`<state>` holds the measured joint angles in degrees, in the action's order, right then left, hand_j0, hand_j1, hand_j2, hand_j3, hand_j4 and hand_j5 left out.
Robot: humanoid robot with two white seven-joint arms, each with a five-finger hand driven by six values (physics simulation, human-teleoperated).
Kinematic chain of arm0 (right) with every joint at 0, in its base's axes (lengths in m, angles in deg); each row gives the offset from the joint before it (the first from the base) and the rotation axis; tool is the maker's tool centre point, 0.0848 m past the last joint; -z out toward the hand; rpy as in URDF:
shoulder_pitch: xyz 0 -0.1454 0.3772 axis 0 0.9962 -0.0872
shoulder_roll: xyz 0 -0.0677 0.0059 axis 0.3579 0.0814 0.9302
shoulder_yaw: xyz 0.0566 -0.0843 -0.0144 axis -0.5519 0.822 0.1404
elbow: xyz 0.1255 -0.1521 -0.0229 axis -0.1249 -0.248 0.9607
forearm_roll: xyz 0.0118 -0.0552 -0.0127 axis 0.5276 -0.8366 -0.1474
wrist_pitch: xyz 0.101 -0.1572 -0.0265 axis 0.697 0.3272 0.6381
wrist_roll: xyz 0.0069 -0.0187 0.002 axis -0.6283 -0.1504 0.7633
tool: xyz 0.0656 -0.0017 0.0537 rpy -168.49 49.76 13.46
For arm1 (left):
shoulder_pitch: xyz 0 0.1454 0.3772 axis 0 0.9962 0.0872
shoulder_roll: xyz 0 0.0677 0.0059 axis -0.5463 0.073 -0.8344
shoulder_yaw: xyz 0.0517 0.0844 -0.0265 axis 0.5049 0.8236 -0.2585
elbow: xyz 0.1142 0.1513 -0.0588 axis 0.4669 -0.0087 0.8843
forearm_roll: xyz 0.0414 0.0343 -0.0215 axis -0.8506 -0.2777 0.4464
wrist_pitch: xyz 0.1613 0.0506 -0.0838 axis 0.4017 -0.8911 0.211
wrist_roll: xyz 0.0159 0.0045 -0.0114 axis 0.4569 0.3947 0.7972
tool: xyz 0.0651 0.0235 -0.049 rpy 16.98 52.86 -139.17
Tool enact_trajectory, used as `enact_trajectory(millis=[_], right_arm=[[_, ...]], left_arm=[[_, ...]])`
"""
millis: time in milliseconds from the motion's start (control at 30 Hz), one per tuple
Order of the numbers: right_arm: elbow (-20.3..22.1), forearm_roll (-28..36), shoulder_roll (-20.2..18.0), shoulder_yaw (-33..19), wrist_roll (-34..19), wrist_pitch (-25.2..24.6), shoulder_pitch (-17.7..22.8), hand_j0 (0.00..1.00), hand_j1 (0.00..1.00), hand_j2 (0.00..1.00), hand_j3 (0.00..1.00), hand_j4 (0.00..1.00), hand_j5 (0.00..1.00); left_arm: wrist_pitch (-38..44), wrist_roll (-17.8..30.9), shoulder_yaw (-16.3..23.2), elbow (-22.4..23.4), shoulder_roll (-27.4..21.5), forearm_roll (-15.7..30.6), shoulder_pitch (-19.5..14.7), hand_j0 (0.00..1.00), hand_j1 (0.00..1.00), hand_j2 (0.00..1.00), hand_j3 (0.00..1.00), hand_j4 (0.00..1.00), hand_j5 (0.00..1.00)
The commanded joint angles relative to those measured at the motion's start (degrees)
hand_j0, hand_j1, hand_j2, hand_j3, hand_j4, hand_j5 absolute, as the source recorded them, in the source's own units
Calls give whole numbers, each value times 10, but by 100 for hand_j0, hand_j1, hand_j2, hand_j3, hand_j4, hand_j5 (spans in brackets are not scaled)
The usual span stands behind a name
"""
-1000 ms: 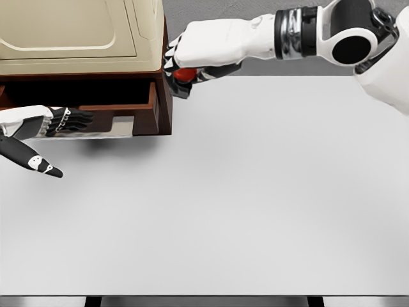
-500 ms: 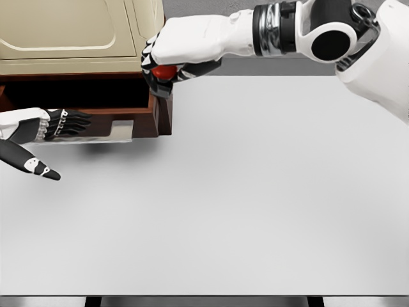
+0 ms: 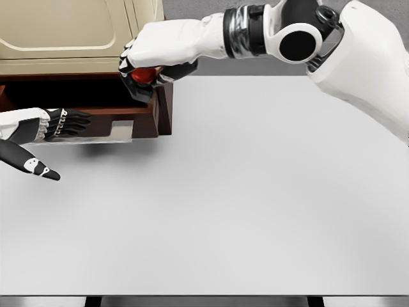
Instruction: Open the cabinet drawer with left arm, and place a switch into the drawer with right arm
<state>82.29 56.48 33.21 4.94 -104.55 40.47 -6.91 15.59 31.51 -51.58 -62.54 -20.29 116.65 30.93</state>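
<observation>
At the top left of the head view, the only view I get, the brown drawer (image 3: pixel 137 118) of the cabinet (image 3: pixel 77 32) is pulled out, so step 1 looks done to me. Step 2 is about halfway, I think: the switch (image 3: pixel 144 75) is up in the air, not in the drawer yet.

My right hand (image 3: pixel 148 64) reaches in from the top right, w/ its arm across the back of the white table (image 3: pixel 255 192). Its fingers are curled tight around the switch. I can see a red bit of the switch poking out between the dark fingers, and a dark part under it. The hand sits right over the drawer's right front corner, near the cabinet's cream front. I can't tell if the switch is fully over the open part of the drawer or just over its wall.

My left hand (image 3: pixel 61 123) comes in at the left edge, down low by the drawer front. Its dark fingers are stretched out flat and point at the drawer front, next to the pale handle plate (image 3: pixel 121 131). It holds nothing that I can see. I can't tell if the fingertips touch the wood or stop just short.

What's left, as I judge it: move the right hand a bit more to the left, over the dark inside of the drawer, go down, then let go. I'd watch the drawer's side wall, bc the switch could bump it.
</observation>
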Motion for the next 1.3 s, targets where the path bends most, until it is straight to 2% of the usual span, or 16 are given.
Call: enact_trajectory(millis=[0,233,900,967,1000,1033,1067,1100,1267], right_arm=[[-17,2,10,3,0,0,-1,43,43,43,43,43,43],[-60,1,36,12,0,3,-9,42,42,42,42,42,42],[-134,-1,84,36,0,7,-25,45,45,45,45,45,45],[-142,-4,85,34,0,5,-25,53,53,53,53,53,53],[-147,-5,85,34,0,4,-25,62,62,62,62,62,62],[-148,-7,85,34,0,2,-25,76,76,76,76,76,76],[-154,-8,85,34,0,0,-25,94,94,94,94,94,94],[-163,-14,85,34,0,0,-25,100,100,100,100,100,100],[-164,-17,86,34,0,0,-25,100,100,100,100,100,100]], left_arm=[[7,0,39,8,5,-135,0,100,100,100,100,100,100],[6,0,39,8,9,-136,1,100,100,100,100,100,100],[5,0,38,8,7,-133,0,100,100,100,100,100,100],[5,0,38,8,7,-133,0,100,100,100,100,100,100],[4,0,38,8,6,-132,0,100,100,100,100,100,100],[4,0,38,8,6,-132,0,100,100,100,100,100,100],[4,0,38,8,6,-132,0,100,100,100,100,100,100],[4,0,38,8,5,-132,0,100,100,100,100,100,100],[4,0,38,8,5,-132,0,100,100,100,100,100,100]])
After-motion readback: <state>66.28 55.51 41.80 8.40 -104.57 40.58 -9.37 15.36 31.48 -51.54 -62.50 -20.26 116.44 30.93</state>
